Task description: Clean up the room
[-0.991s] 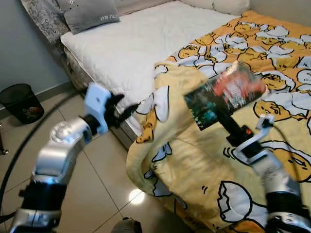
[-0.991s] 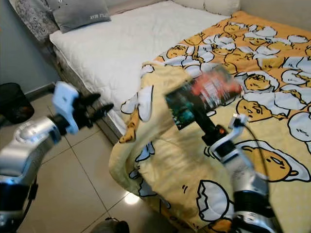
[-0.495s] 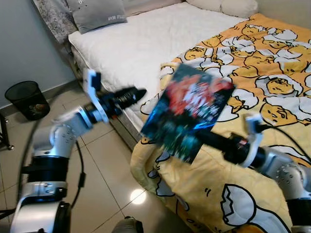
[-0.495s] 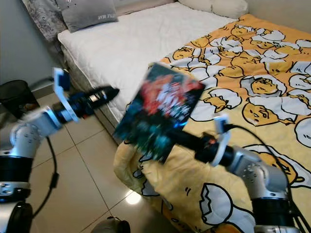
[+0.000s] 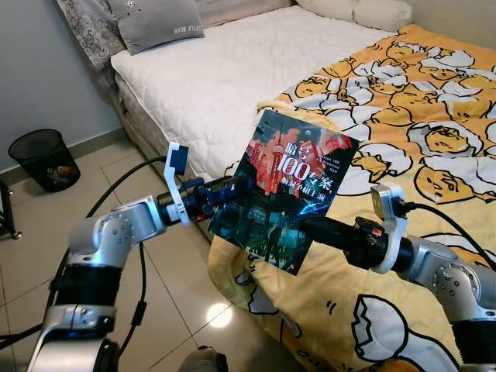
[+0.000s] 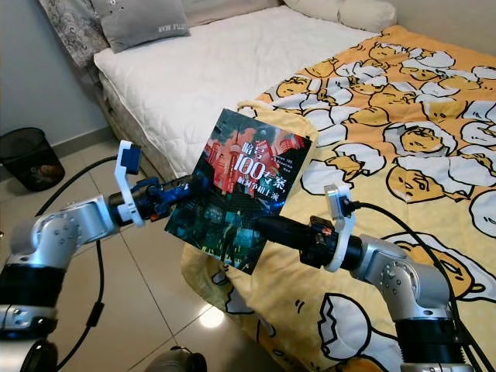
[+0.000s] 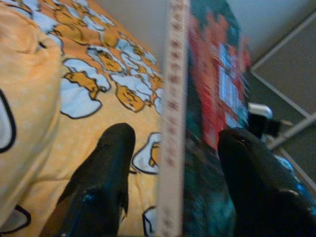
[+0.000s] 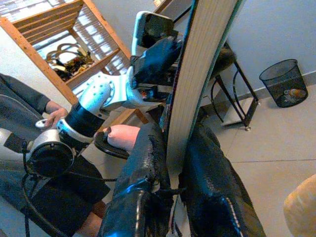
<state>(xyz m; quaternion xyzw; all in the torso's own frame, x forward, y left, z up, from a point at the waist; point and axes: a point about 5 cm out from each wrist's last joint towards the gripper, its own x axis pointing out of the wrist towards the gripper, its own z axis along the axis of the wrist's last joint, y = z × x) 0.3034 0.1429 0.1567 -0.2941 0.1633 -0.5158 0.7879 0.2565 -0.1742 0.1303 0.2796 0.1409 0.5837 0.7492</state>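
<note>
1. Holding a book (image 5: 284, 201) upright in the air, over the near edge of the bed (image 5: 232, 70) and the tiled floor (image 5: 46, 217), cover turned toward the head camera.
2. Clamped on the book's lower right edge: right pincer (image 5: 304, 223), both black fingers (image 8: 143, 177) pressed tight against the covers, page block squeezed between them in the right wrist view.
3. Reaching in from the other side: left pincer (image 5: 226, 191), spread wide around the book's left edge, one finger (image 7: 106, 168) on each side of the spine, neither clearly pressing on it.
4. Lying crumpled over the bed's near corner and hanging toward the floor: yellow blanket (image 5: 403, 101) printed with egg cartoons, just below and behind the book.
5. Resting at the head of the bare white mattress: grey pillow (image 5: 155, 22).
6. Standing on the floor by the wall, well apart from the book: black mesh wastebasket (image 5: 44, 159).
7. Seen past the fingers in the right wrist view: a person's hand (image 8: 52, 116) and a wooden shelf (image 8: 59, 29).
</note>
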